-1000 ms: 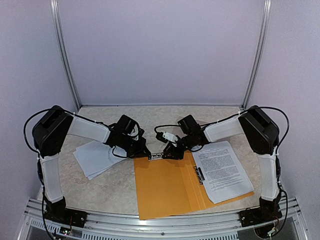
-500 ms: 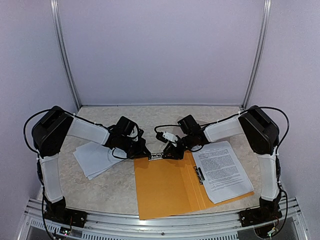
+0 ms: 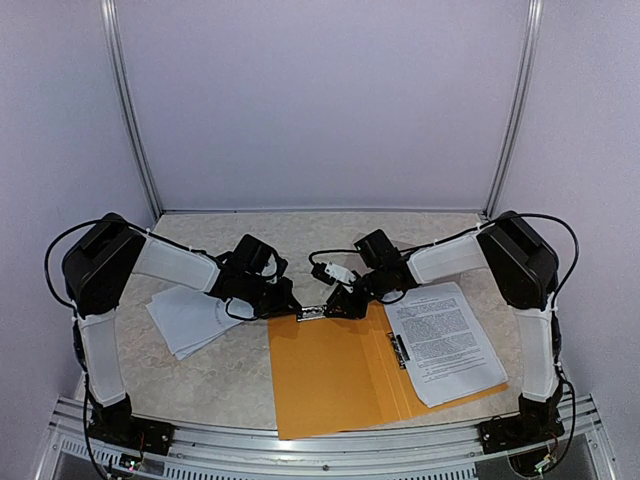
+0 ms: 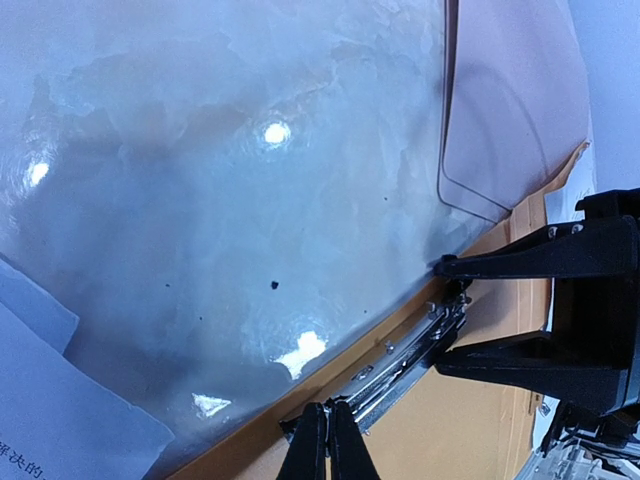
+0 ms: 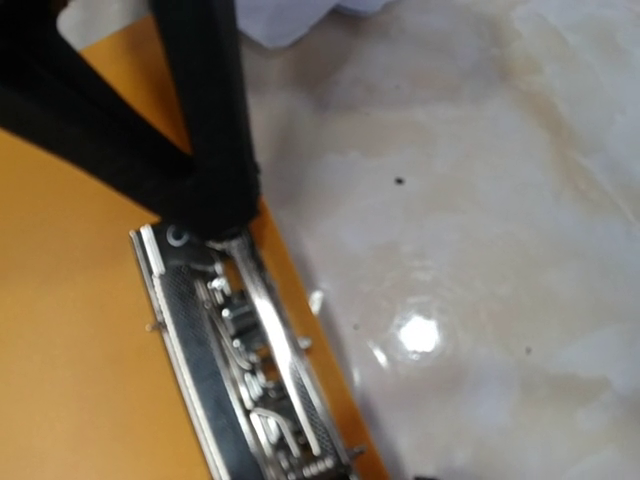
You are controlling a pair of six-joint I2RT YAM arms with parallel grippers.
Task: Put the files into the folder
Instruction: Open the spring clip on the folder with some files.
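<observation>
1. My left gripper [image 3: 295, 309] is clenched with nothing in it, tips pressed on the near end of the metal clip [image 3: 312, 312].
2. My right gripper [image 3: 343, 303] straddles the clip's other end, jaws partly apart; I cannot tell whether they pinch it.
3. The orange folder [image 3: 330, 380] lies open at lower centre of the overhead view.
4. One set of files [image 3: 445, 342] rests on its right flap.
5. More loose sheets [image 3: 188, 318] sit on the table [image 3: 300, 232] at left, under my left arm.

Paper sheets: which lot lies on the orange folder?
The printed sheet on the right, resting on the folder; the other pile lies on the table at left.
</observation>
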